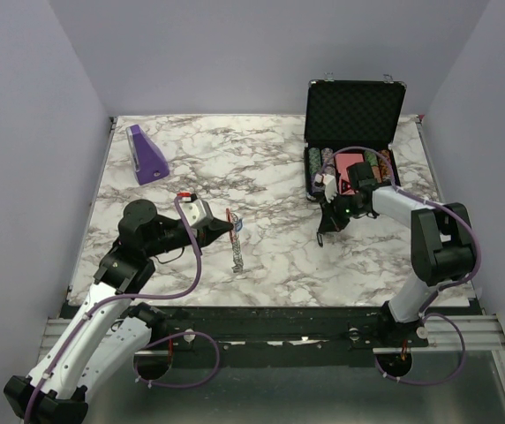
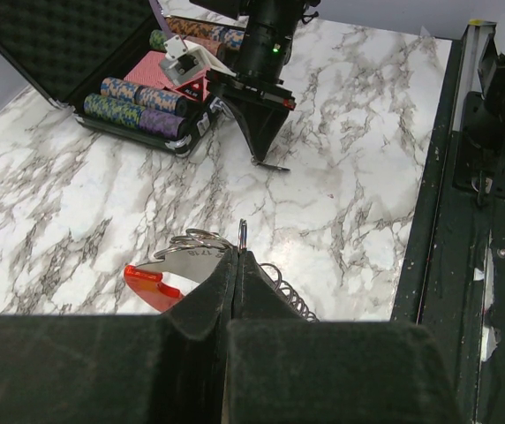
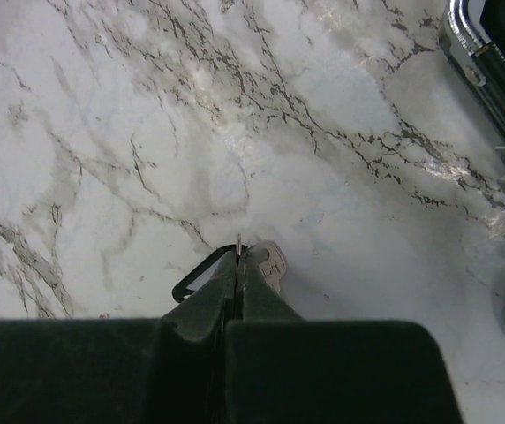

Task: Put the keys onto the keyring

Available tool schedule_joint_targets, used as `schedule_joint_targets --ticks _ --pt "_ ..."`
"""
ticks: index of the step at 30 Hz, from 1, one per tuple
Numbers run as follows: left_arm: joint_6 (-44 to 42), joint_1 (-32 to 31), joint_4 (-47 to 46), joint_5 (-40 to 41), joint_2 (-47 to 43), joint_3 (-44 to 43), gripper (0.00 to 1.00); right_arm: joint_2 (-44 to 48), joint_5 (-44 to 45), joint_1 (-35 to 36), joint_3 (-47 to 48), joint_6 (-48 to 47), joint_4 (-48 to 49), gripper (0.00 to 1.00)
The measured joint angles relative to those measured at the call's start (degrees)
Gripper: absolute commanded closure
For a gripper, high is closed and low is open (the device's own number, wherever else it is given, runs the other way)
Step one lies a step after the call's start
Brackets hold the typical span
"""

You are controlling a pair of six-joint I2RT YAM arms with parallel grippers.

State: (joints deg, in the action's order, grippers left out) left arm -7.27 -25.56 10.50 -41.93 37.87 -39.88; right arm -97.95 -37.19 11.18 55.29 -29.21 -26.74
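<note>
My left gripper (image 1: 229,226) is shut on the keyring (image 2: 191,252), with a thin metal ring edge sticking up between its tips (image 2: 237,252). The red clip (image 2: 146,283) and a silver plate with rings hang left of the fingers. A silver coil (image 2: 292,296) hangs to the right, well above the table (image 1: 237,256). My right gripper (image 1: 324,237) is shut just above the table (image 3: 237,252), a thin metal edge pinched between its tips. A silver key (image 3: 270,261) lies against its right finger and a black loop (image 3: 195,269) against its left. Other keys are not visible.
An open black case (image 1: 354,132) with poker chips and a red card box stands at the back right, right behind the right gripper. A purple wedge block (image 1: 146,155) stands at the back left. Marble table (image 1: 270,168); black rail along the near edge.
</note>
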Motion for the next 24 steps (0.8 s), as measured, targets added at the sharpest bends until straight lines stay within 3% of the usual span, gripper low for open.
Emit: schedule_joint_targets --ticks 8,13,15,16,17,24 --pt "-0.04 0.0 0.0 -0.28 0.02 0.0 1.0 0.28 -1.79 0.02 0.96 -2.84 -2.29 0.99" --pt "-0.52 0.0 -0.74 -2.34 -0.87 1.38 1.0 5.31 -8.72 0.02 0.98 -9.79 -5.22 0.99" --pt "-0.74 0.0 -1.46 -3.5 -2.03 2.58 1.0 7.48 -11.5 0.0 2.82 -15.34 -9.88 0.99" --pt "-1.14 0.0 -2.73 -5.25 -3.85 3.67 1.0 7.87 -15.37 0.02 9.68 -25.57 -17.59 0.99" --pt "-1.14 0.0 -2.73 -5.25 -3.85 3.67 1.0 7.89 -15.5 0.02 9.84 -25.9 -17.77 0.99" --pt "-1.42 -0.02 -6.32 -7.69 -5.77 6.05 1.0 7.56 -18.75 1.31 25.18 -52.41 -41.16 0.99"
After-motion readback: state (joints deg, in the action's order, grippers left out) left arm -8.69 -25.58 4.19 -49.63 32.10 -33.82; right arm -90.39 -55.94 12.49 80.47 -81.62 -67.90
